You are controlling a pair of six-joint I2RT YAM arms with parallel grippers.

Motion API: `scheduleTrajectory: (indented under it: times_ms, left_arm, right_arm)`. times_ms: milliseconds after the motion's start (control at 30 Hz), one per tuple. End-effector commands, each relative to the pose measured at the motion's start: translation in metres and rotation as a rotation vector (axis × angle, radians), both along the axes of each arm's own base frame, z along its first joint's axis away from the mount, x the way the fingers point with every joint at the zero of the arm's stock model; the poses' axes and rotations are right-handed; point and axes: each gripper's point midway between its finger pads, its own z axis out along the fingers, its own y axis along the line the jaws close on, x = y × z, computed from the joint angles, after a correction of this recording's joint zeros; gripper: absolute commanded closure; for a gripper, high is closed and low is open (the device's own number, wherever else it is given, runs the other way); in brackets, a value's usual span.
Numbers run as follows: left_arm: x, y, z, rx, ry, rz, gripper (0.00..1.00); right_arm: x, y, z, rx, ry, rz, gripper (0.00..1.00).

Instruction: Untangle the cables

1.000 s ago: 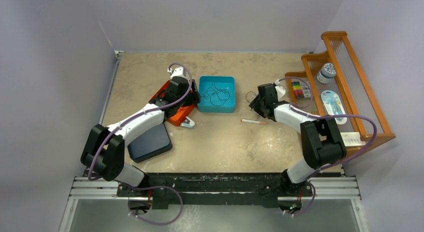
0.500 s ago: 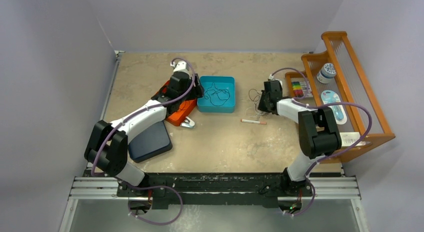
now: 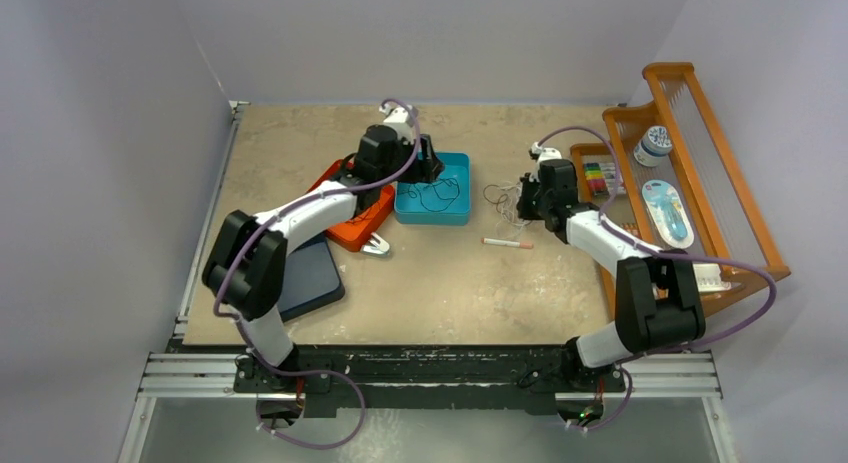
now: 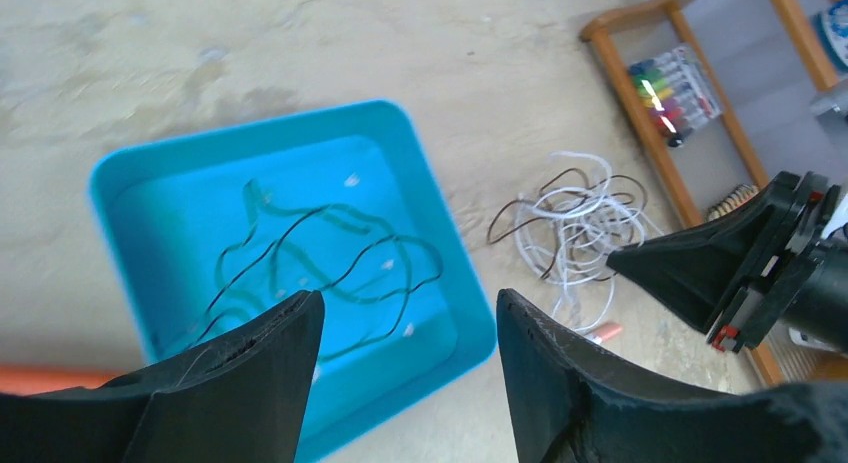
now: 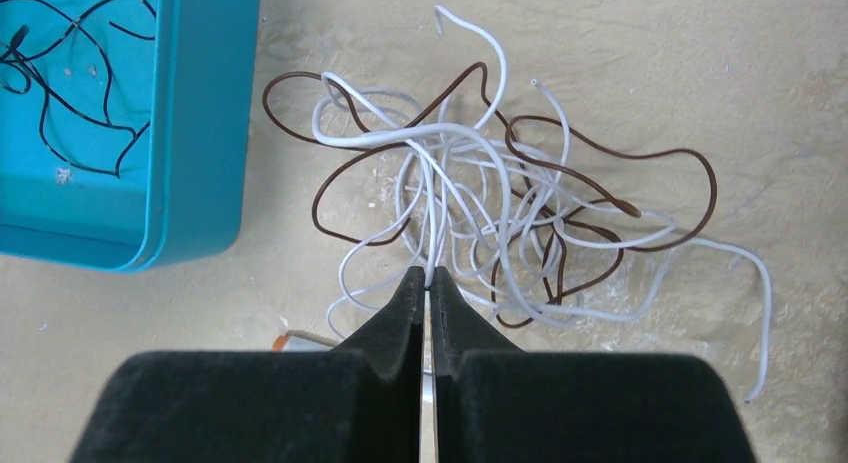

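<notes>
Nearest the bases, the white-and-orange pen (image 3: 507,243) lies on the table, at 6 o'clock from the tangle (image 5: 500,213) and just clear of it.

The change is in the right gripper (image 5: 428,283). A second ago its jaws stood apart beside the pile. Now they are pressed tight together, and a strand of the white cable (image 5: 385,140) runs straight into the seam between the fingertips. I judge that it has pinched that strand at the 3 o'clock edge of the pile. The brown cable (image 5: 314,205) is still looped through the white one, so nothing has come apart yet. That grip suggests the next step is a pull to draw the white cable out of the brown, with the risk that the whole knot drags along.

Beyond, at 9 o'clock from the tangle, the teal tray (image 5: 200,133) holds a black cable (image 4: 330,273), lying loose and alone on its floor; that one looks already sorted.

Farthest out, the left gripper (image 4: 408,301) has swung from over the orange object to above the tray's 10 o'clock corner. Its jaws are partly open and hold nothing. It is pointed toward the tangle, perhaps to pin or take the brown cable.
</notes>
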Motion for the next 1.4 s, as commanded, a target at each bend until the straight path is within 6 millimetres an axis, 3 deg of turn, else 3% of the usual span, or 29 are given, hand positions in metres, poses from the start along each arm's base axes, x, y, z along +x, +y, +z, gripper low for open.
scheduleTrajectory:
  times_ms: [0,200,533,967,1367]
  left_arm:
    - [0.008,-0.054,0.026,-0.041,-0.104,-0.194,0.36]
    - [0.007,-0.104,-0.003,0.026,-0.072,-0.388,0.37]
    - [0.009,-0.138,-0.025,0.124,-0.104,-0.581,0.43]
    - [0.012,-0.168,-0.053,0.151,-0.105,-0.690,0.48]
    - [0.019,-0.173,-0.075,0.167,-0.082,-0.681,0.47]
  right_arm:
    - [-0.005,-0.002,0.015,0.022,-0.044,-0.033,1.00]
    - [-0.009,-0.016,0.016,0.023,-0.015,-0.145,0.99]
    - [-0.014,-0.014,0.004,0.083,0.024,-0.164,0.96]
    - [-0.016,-0.011,0.003,0.105,0.032,-0.159,0.96]
    - [-0.016,-0.009,0.002,0.113,0.033,-0.152,0.95]
